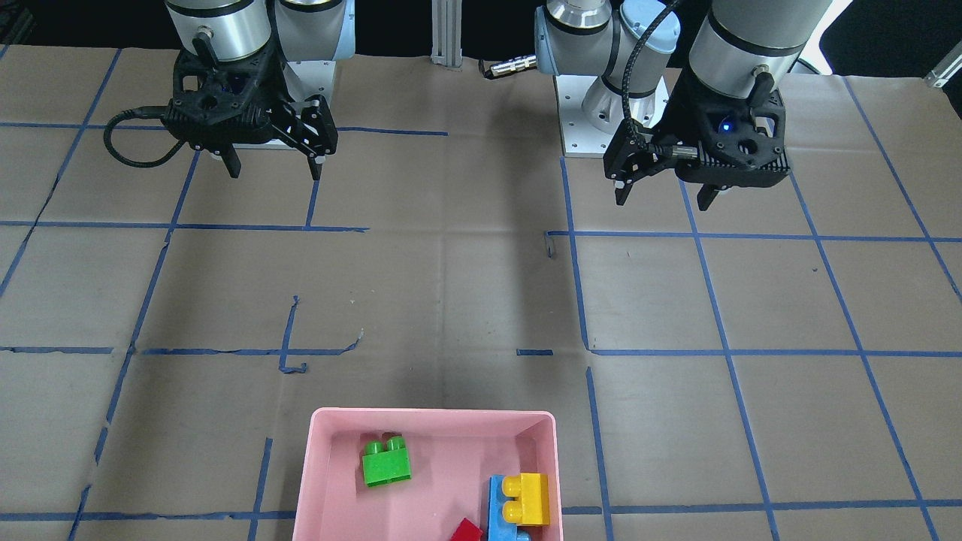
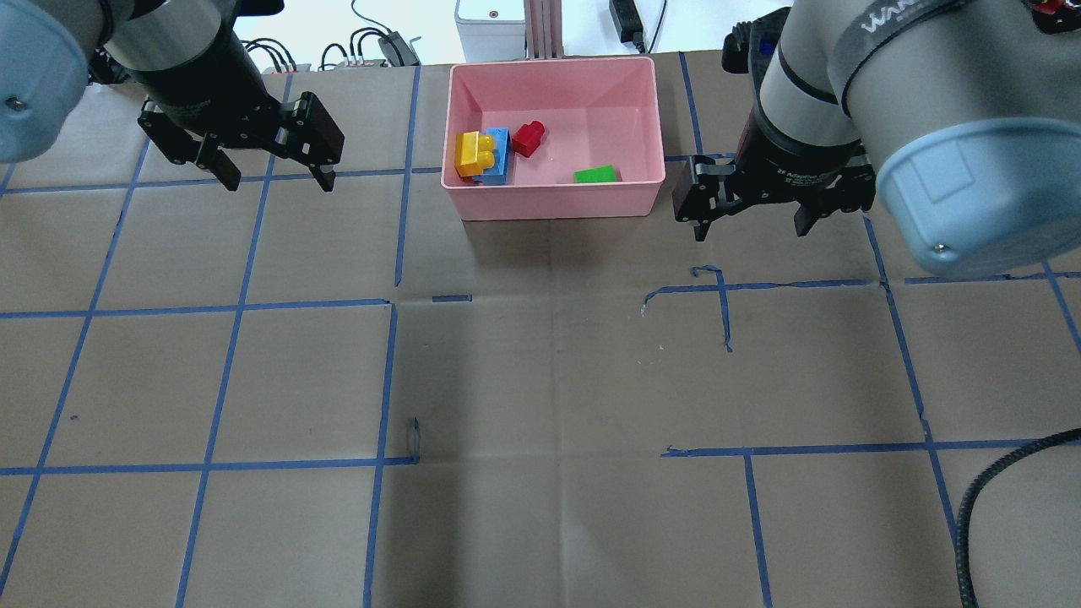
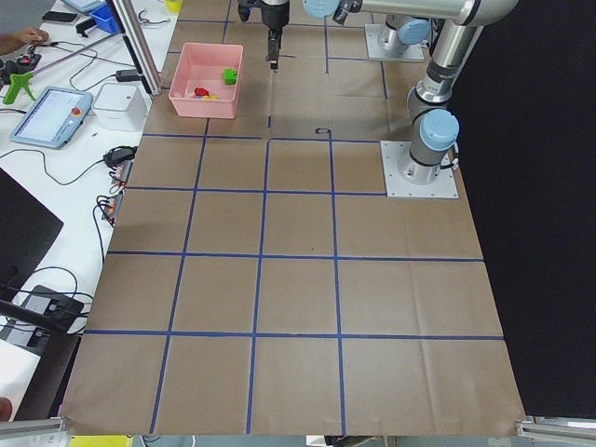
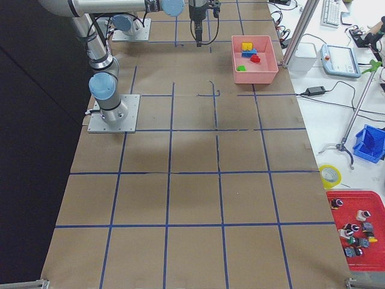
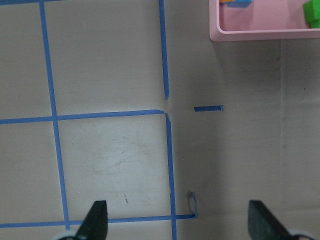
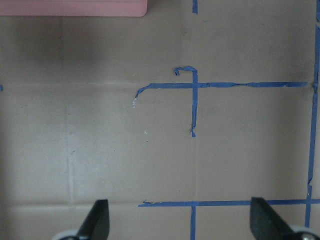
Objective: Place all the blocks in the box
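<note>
The pink box (image 2: 557,203) stands at the table's far middle edge and holds all the blocks. The yellow block (image 2: 474,152) lies on the blue block (image 2: 501,158) at the box's left end. The red block (image 2: 529,138) is beside them, and the green block (image 2: 596,175) is near the front right corner. My left gripper (image 2: 274,179) hovers open and empty to the left of the box. My right gripper (image 2: 750,232) hovers open and empty to its right. The left wrist view shows the box corner (image 5: 250,36) and the green block (image 5: 312,12).
Brown paper with blue tape lines covers the table (image 2: 540,380). An aluminium post (image 2: 545,25) and a white unit (image 2: 490,10) stand just behind the box. The arm base plates (image 1: 601,120) sit at the robot's side. A cable (image 2: 996,473) lies at the right front.
</note>
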Robot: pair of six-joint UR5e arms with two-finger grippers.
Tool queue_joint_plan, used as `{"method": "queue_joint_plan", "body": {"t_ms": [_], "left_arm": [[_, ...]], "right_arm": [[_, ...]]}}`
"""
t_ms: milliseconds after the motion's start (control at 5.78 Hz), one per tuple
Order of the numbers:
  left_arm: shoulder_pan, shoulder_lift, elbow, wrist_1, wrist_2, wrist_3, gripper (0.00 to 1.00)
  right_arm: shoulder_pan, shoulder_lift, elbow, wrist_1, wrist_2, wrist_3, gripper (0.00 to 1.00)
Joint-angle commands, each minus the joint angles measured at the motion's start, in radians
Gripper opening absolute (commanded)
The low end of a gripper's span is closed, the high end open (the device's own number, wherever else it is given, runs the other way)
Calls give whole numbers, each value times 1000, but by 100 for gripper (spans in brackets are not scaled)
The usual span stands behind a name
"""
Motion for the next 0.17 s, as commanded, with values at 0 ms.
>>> {"method": "queue_joint_plan", "body": {"t_ms": [0], "left_arm": [[0,0,-1,0,0,-1,99]], "right_arm": [[0,-5,1,18,-1,4,100]]}}
